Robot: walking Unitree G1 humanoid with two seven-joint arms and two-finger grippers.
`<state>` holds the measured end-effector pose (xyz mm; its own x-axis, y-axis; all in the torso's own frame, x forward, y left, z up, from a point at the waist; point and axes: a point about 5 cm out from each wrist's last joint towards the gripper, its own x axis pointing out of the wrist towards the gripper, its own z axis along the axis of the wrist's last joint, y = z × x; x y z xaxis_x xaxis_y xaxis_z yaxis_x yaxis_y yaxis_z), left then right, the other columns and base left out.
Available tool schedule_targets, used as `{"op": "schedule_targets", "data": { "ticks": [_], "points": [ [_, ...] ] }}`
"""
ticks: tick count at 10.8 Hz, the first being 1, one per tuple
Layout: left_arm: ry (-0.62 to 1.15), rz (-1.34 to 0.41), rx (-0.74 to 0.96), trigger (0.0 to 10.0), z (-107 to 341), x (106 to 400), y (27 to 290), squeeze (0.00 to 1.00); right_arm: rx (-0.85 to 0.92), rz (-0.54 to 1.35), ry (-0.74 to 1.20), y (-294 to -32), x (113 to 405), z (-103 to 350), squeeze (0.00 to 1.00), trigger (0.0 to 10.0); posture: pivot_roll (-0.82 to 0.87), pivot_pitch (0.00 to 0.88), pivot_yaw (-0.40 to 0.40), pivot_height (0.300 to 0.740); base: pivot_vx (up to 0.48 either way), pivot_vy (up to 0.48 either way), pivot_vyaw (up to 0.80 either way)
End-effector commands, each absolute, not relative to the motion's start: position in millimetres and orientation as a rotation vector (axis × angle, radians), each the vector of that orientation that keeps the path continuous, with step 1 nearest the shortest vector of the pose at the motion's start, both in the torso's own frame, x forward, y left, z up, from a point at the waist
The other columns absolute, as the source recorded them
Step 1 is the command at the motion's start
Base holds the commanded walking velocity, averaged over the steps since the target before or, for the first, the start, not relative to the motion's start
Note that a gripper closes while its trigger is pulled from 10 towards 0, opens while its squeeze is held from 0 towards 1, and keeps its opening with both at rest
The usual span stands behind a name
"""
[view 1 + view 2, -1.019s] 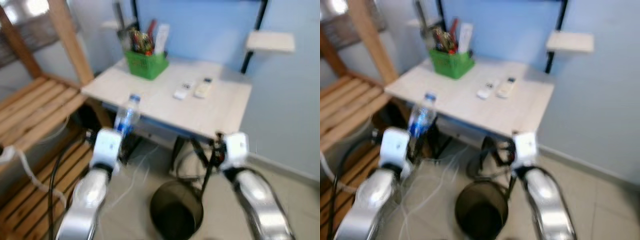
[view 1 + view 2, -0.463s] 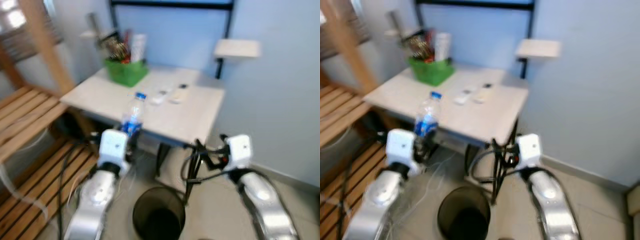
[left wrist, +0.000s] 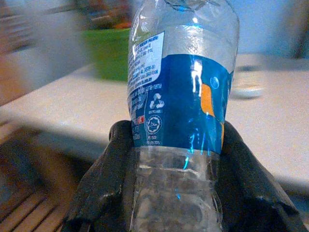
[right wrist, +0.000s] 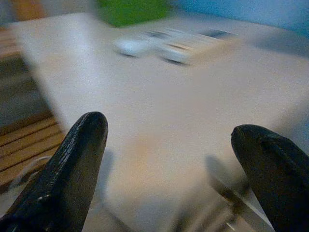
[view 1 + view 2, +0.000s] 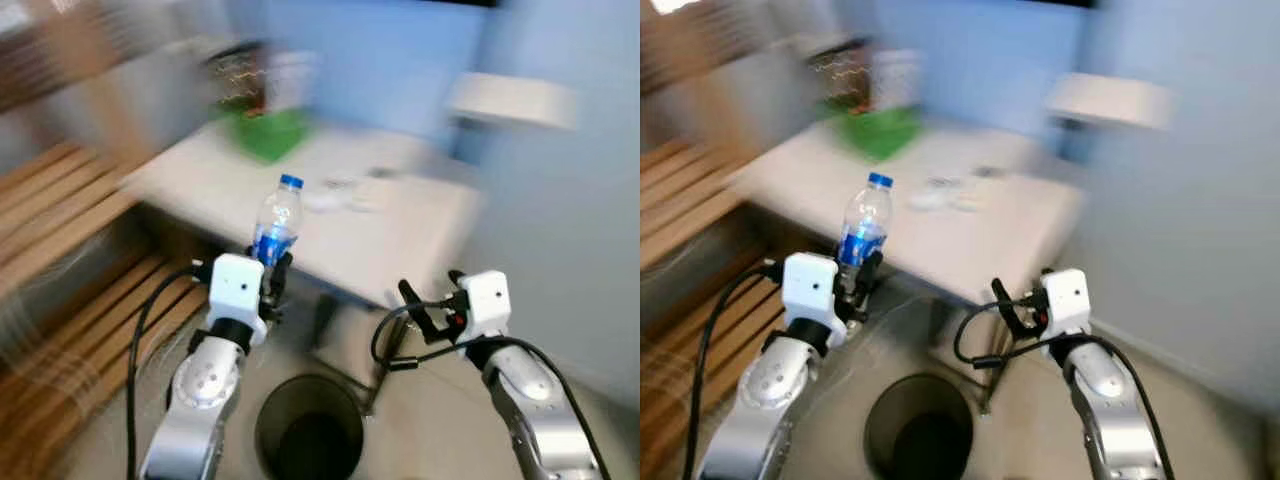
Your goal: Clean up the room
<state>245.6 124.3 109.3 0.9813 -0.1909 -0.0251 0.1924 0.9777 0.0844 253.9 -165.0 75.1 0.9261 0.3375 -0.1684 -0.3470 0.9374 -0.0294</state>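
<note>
My left gripper (image 5: 272, 278) is shut on a clear plastic water bottle (image 5: 275, 222) with a blue cap and blue label; the bottle (image 3: 179, 111) stands upright between the black fingers (image 3: 104, 166). It is held in front of the near edge of a pale table (image 5: 400, 235). A black round bin (image 5: 308, 440) sits on the floor below and between my arms. My right gripper (image 5: 425, 312) is open with nothing between its fingers (image 4: 72, 164), higher than the table top.
On the table stand a green basket (image 5: 265, 130) of tall items and two small white remotes (image 5: 345, 195), all blurred. Wooden slatted shelves (image 5: 60, 250) rise at the left. A blue wall with a small white shelf (image 5: 510, 100) is behind. Black cables run along my arms.
The camera has swung and the picture is now blurred. The bottle stays in my left gripper, a little higher against the table. The right gripper stays open.
</note>
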Motion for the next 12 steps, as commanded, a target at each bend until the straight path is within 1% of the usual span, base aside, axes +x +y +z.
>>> {"op": "schedule_targets", "data": {
  "ticks": [1, 4, 5, 7, 8, 9, 10, 11, 12],
  "points": [
    [0.009, -0.16, 0.098, 10.0, 110.6, 246.1, 132.9, 0.0, -0.061, 0.394, 0.151, -156.3, 254.4, 76.2, 0.0, 10.0, -0.09, 0.0, 0.094, 0.74, 0.0, 0.0, 0.79],
    [0.012, -0.168, 0.086, 10.0, 109.8, 246.9, 128.7, 0.0, -0.075, 0.404, 0.159, -158.9, 255.2, 74.3, 0.0, 10.0, -0.09, 0.0, 0.086, 0.74, 0.0, 0.0, 0.79],
    [0.031, -0.167, 0.062, 10.0, 106.0, 249.3, 129.2, 0.0, -0.088, 0.385, 0.171, -161.8, 258.1, 72.2, 0.0, 10.0, -0.09, 0.0, 0.086, 0.74, 0.0, 0.0, 0.0],
    [0.061, -0.185, 0.067, 10.0, 98.0, 257.5, 134.1, 0.0, -0.104, 0.344, 0.166, -166.6, 263.9, 73.3, 0.0, 10.0, -0.09, 0.0, 0.078, 0.74, 0.0, 0.0, 0.0],
    [0.071, -0.206, 0.057, 10.0, 94.1, 257.5, 130.9, 0.0, -0.105, 0.347, 0.166, -166.2, 263.3, 72.7, 0.0, 10.0, -0.1, 0.0, 0.079, 0.74, 0.0, 0.0, 0.0],
    [0.092, -0.232, 0.007, 10.0, 84.5, 263.4, 126.8, 0.0, -0.103, 0.332, 0.168, -167.7, 264.0, 72.3, 0.0, 10.0, -0.1, 0.0, 0.071, 0.74, 0.0, 0.0, 0.0],
    [0.125, -0.259, -0.007, 10.0, 71.6, 270.9, 124.1, 0.0, -0.111, 0.325, 0.177, -169.5, 265.2, 70.5, 0.0, 10.0, -0.11, 0.0, 0.068, 0.74, 0.0, 0.0, 0.0],
    [0.171, -0.285, 0.019, 10.0, 56.8, 276.9, 121.7, 0.0, -0.125, 0.326, 0.203, -172.2, 264.1, 67.0, 0.0, 10.0, -0.14, 0.024, 0.056, 0.74, 0.0, 0.0, 0.0],
    [0.22, -0.275, 0.052, 10.0, 43.3, 283.0, 125.7, 0.0, -0.134, 0.335, 0.239, -174.1, 261.1, 60.1, 0.0, 10.0, -0.17, 0.053, 0.054, 0.74, 0.0, 0.0, 0.0]
  ]
}}
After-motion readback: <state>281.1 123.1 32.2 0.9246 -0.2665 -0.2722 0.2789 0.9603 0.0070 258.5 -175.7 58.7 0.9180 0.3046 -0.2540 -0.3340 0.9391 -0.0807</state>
